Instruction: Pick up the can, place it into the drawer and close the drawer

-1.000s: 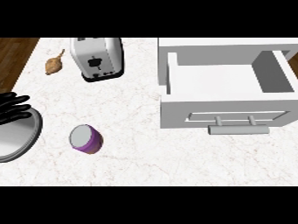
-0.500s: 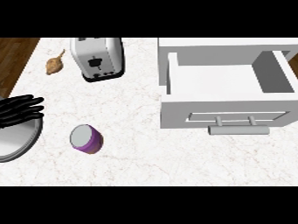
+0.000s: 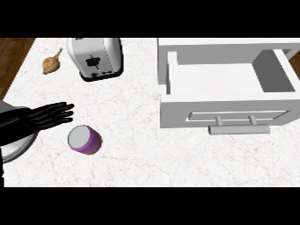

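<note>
Purple cylindrical can (image 3: 84, 139) standing upright on white marbled counter (image 3: 133, 162). Just right and nearer of left robot hand (image 3: 38, 117), fingers straight, nothing held.

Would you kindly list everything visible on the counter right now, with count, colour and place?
can: one, purple with a pale end, standing upright, lower left of the counter
toaster: one, silver, upper left
chicken drumstick: one, golden brown, left of the toaster
drawer: one, white, pulled open and empty, right side, bar handle toward the robot
counter: one, white marbled, wood floor beyond its far corners
left hand: one, black, fingers straight, pointing toward the can, apart from it
right hand: not in view
</note>
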You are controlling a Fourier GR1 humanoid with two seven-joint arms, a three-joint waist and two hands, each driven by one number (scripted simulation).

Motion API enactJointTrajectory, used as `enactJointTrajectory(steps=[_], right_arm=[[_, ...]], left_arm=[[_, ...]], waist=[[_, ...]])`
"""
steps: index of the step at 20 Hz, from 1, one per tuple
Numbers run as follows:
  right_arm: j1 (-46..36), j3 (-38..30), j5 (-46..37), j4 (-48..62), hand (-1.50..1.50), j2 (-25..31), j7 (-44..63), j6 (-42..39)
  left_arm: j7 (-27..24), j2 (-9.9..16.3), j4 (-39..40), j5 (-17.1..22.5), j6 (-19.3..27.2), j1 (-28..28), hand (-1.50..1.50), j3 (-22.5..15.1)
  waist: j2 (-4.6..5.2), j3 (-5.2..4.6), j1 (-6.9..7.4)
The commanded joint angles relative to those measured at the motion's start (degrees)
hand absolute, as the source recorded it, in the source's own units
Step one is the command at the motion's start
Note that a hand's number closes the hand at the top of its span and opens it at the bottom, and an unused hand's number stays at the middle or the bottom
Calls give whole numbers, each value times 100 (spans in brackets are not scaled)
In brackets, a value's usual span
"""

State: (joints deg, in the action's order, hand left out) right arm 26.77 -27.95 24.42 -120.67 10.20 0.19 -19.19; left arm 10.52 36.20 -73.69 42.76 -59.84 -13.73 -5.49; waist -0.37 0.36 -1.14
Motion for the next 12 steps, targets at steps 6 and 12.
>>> enactJointTrajectory(steps=[6, 12], right_arm=[[111, -188, -66, 144, -150, -257, -238, -366], [236, -411, 373, -417, -150, -135, 375, -341]], left_arm=[[-1586, -1298, 1658, -2528, -489, -589, -150, 635], [-2645, -1338, 2593, -3728, -279, -1055, -150, 647]], waist=[[60, -47, 1], [80, -56, -65]])
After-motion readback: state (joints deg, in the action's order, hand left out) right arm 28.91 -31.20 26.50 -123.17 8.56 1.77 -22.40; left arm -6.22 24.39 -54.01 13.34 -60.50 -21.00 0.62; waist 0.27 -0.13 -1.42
